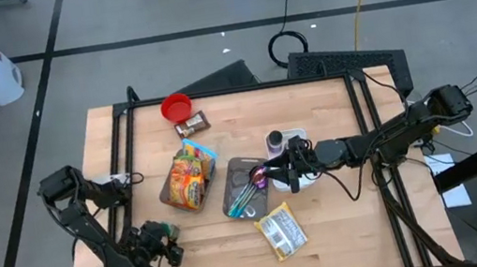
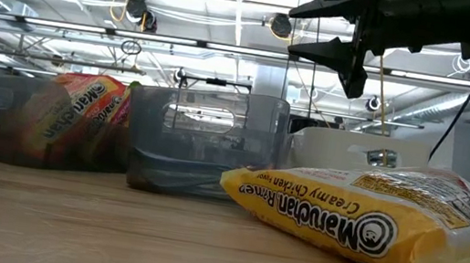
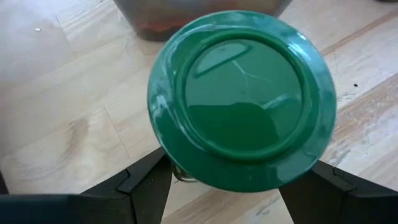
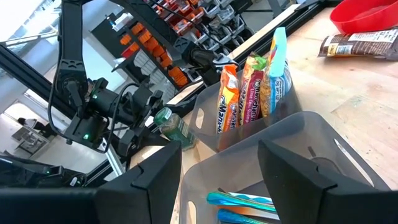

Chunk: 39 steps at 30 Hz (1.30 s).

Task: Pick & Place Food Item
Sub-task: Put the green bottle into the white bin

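Note:
My left gripper (image 1: 166,242) is near the table's front left, part open around a clear jar with a green lid (image 3: 241,99), which also shows in the right wrist view (image 4: 169,126). My right gripper (image 1: 275,175) is open and empty, above the grey bin of utensils (image 1: 240,188) at mid-table; it shows high above the table in the low view (image 2: 338,37). A yellow ramen packet (image 1: 282,232) lies flat on the table near the front. A second bin (image 1: 188,179) holds several ramen packets standing on edge. My left gripper has one finger (image 3: 140,186) on each side of the jar, below its green lid (image 3: 186,171). The lid faces the wrist camera and hides the fingertips. The jar sits tilted in the right wrist view; I cannot tell whether it is clear of the table.
A red bowl (image 1: 176,107) and a brown packet (image 1: 192,123) lie at the far left of the table. A white container (image 1: 287,139) stands beside my right gripper. Bare wood lies at the front middle and right.

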Motion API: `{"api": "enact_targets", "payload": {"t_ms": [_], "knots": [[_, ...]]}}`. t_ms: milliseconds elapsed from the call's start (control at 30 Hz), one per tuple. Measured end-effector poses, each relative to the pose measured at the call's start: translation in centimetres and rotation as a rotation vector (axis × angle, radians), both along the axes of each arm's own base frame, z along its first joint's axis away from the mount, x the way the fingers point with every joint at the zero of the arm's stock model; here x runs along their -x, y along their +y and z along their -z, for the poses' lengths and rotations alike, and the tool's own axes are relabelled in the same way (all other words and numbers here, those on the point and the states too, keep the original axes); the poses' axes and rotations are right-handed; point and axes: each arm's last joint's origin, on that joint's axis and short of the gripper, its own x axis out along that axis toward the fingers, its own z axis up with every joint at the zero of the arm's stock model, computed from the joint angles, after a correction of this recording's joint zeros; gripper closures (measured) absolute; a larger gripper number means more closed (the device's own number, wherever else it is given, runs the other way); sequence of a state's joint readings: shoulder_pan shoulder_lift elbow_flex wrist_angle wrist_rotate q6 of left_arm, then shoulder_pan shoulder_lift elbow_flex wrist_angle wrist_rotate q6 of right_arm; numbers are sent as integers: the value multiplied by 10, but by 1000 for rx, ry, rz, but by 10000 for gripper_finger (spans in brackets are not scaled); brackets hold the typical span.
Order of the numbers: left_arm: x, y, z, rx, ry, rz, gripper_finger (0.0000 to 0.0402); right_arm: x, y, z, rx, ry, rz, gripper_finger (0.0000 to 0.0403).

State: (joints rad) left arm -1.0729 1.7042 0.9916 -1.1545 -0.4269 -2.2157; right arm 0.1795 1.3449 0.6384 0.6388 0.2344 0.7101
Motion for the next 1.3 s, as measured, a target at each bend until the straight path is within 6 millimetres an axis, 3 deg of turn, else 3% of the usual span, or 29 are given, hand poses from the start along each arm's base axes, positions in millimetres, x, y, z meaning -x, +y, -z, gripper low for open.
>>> {"api": "enact_targets", "payload": {"t_ms": [233,467,800,1200,1300], "knots": [[0,0,0,-9,-3,18,130,0,0,0,0,0,-1,197],[-3,2,-1,-64,-132,28,130,0,0,0,15,1,-3,197],[-5,15,31,-12,-169,41,130,0,0,0,15,2,-5,197],[-9,18,29,-124,-259,140,131,0,0,0,19,3,-5,197],[-11,20,29,-131,-249,140,146,0,0,0,19,4,-5,197]]}}
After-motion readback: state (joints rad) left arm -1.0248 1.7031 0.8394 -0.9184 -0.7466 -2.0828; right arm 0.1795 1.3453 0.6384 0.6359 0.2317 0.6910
